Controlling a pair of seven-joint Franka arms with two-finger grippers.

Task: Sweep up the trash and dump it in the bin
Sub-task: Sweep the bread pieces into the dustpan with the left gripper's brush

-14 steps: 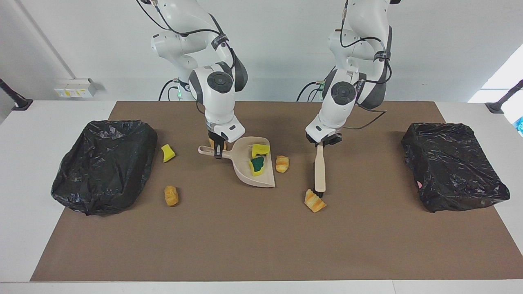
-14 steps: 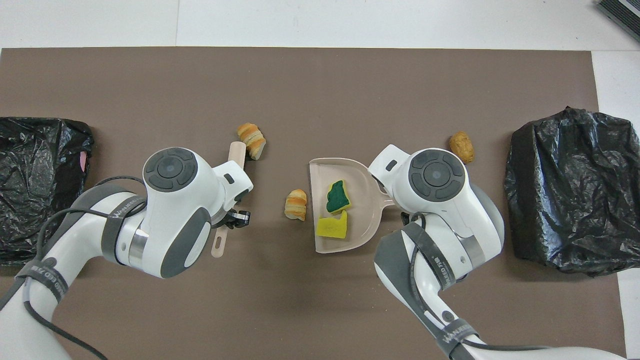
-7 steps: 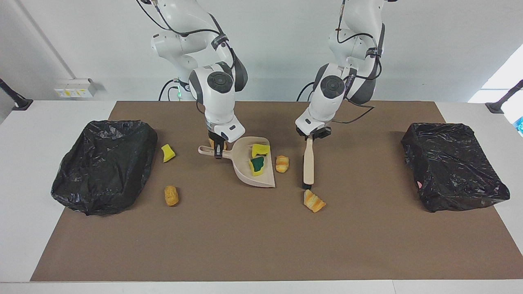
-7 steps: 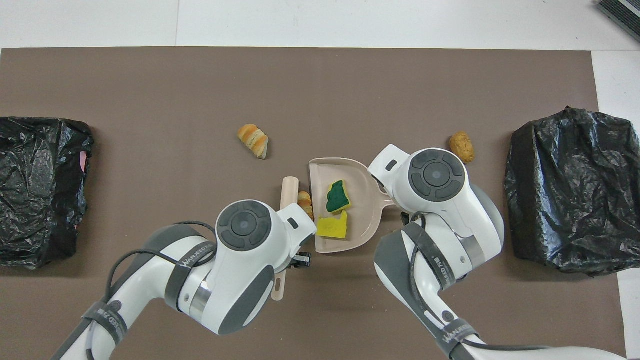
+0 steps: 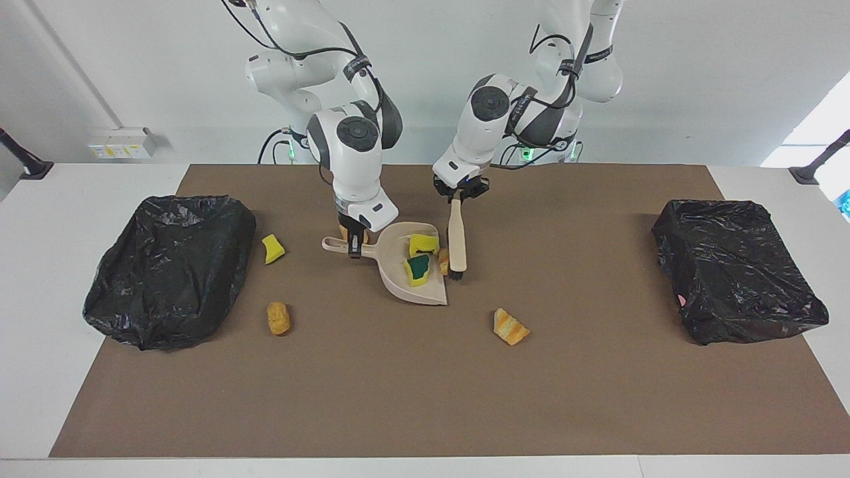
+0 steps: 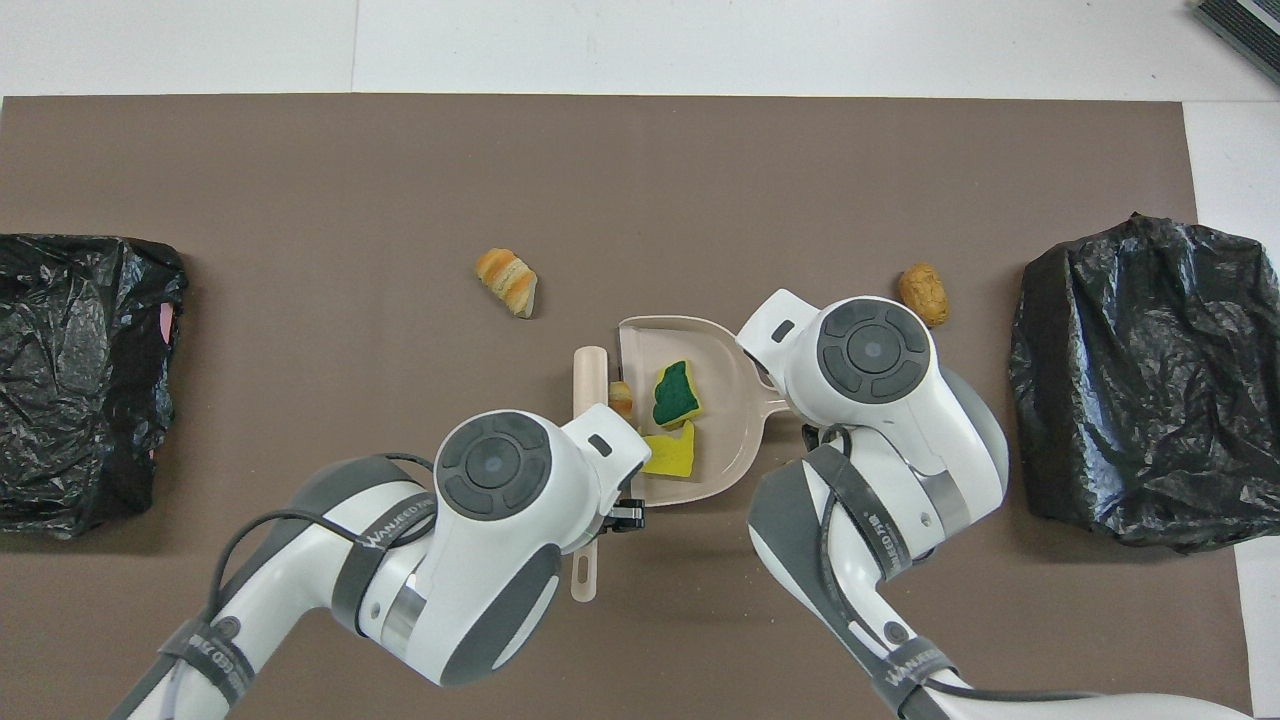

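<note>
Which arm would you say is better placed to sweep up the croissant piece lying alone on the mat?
Left. Its claw holds the brush, and the croissant piece lies toward its end; the right claw grips the dustpan.

I see crinkled glossy black plastic bags (image 5: 169, 265); a smooth matt plastic dustpan (image 5: 412, 292); porous sponge chunks (image 5: 272, 249).

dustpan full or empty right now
Partly filled: the dustpan holds two yellow sponge chunks, one green side up, and a bread piece sits at its open edge against the brush.
</note>
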